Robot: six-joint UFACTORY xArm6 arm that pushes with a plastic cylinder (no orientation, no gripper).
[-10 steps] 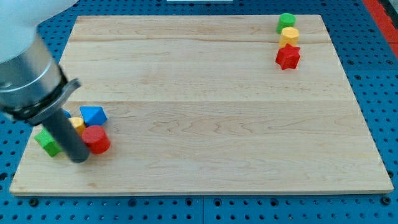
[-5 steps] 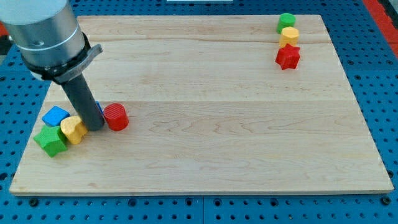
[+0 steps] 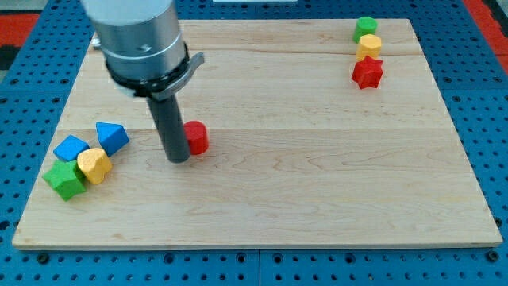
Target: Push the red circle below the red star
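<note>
The red circle (image 3: 196, 137) lies left of the board's middle. My tip (image 3: 177, 157) stands right against its left side, partly hiding it. The red star (image 3: 367, 72) sits near the view's top right, far to the right of the circle and higher up. The rod rises from the tip to the large grey arm body at the view's top left.
A green block (image 3: 365, 25) and a yellow block (image 3: 369, 45) stack in a line just above the red star. At the view's lower left sit a blue triangle (image 3: 112, 137), a blue block (image 3: 71, 148), a yellow block (image 3: 94, 165) and a green star (image 3: 64, 180).
My tip moved right and up the view, pushing the red circle from beside the lower-left cluster toward the board's middle. The blue triangle is uncovered again.
</note>
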